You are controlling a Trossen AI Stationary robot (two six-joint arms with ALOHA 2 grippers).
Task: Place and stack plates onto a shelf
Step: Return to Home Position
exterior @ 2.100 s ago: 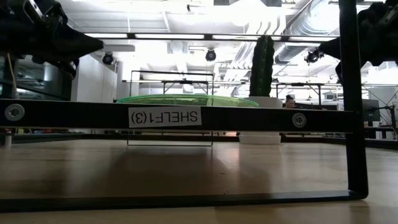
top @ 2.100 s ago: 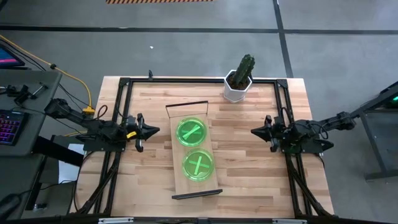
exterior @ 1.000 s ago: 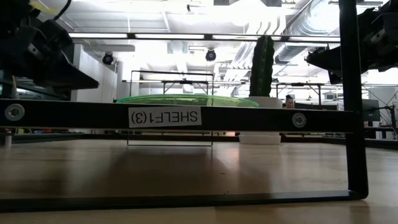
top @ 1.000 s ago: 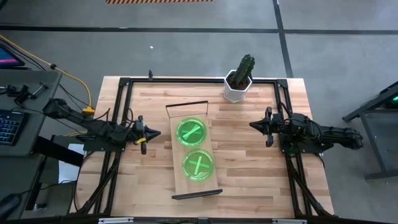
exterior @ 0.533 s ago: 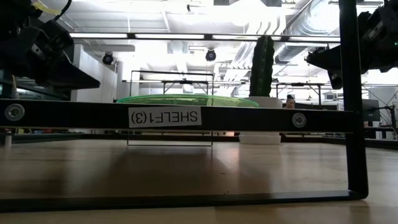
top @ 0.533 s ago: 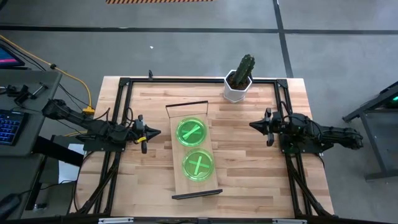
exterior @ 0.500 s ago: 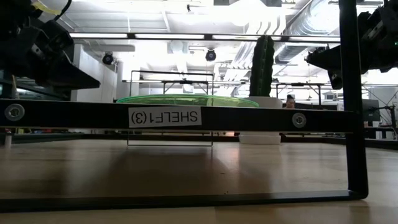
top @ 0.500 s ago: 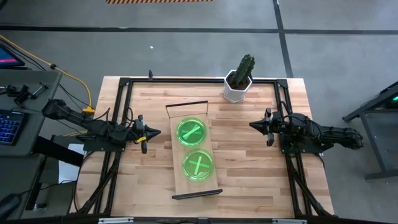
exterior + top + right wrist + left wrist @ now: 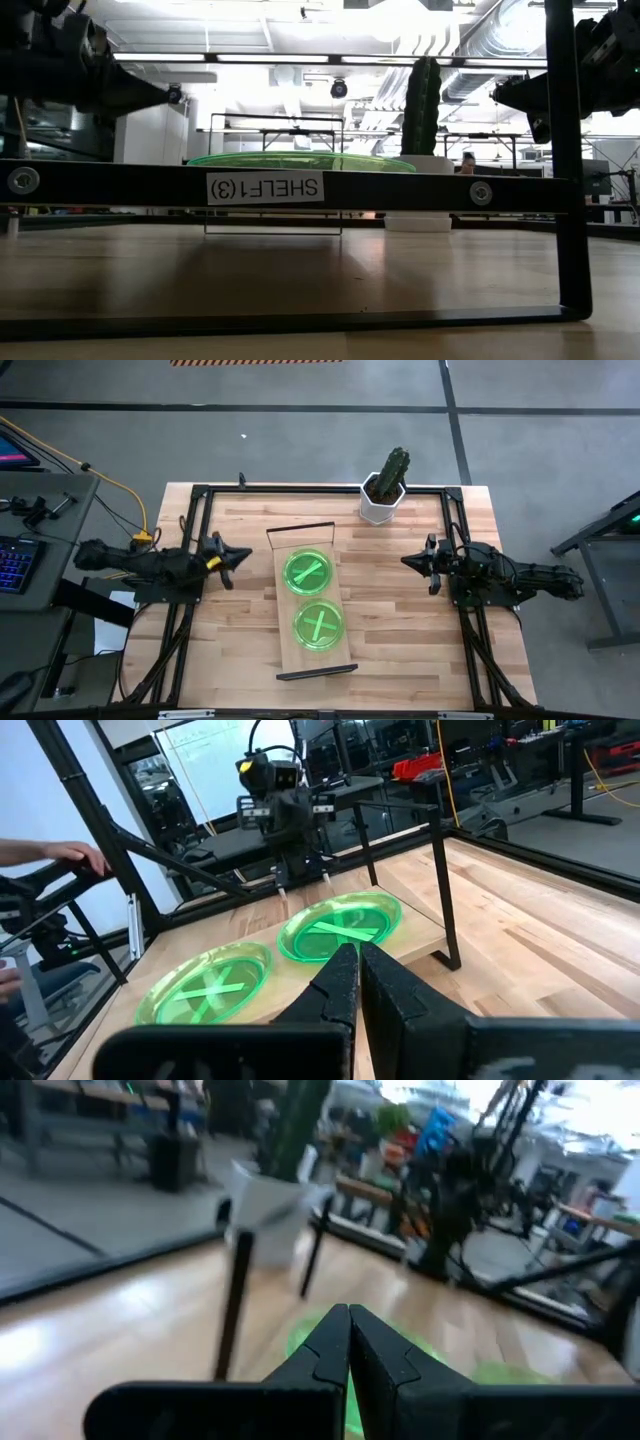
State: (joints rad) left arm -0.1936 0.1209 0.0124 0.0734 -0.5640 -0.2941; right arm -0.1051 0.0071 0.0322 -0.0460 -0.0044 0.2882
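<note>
The shelf [image 9: 288,656], a light-wood board with dark frame ends, stands at the table's middle. Two spots of green plates lie flat on it. The far one [image 9: 307,573] shows crossed bars. The near one [image 9: 319,626] shows crossed bars, so plates are stacked there. The right wrist view shows both, far [image 9: 340,928] and near [image 9: 208,985]. My left gripper [image 9: 243,554] is shut and hovers left of the shelf's far half. My right gripper [image 9: 408,563] is shut and hovers to the shelf's right. Neither holds anything.
A white pot with a green cactus [image 9: 384,496] stands at the table's far edge, behind and to the right of the shelf. A dark metal frame [image 9: 197,493] runs along the table's edges. Bare wood lies between each gripper and the shelf.
My left gripper has moved toward the table's far edge, staying shut. The right arm has shifted a little; the plates and the shelf have kept still.
</note>
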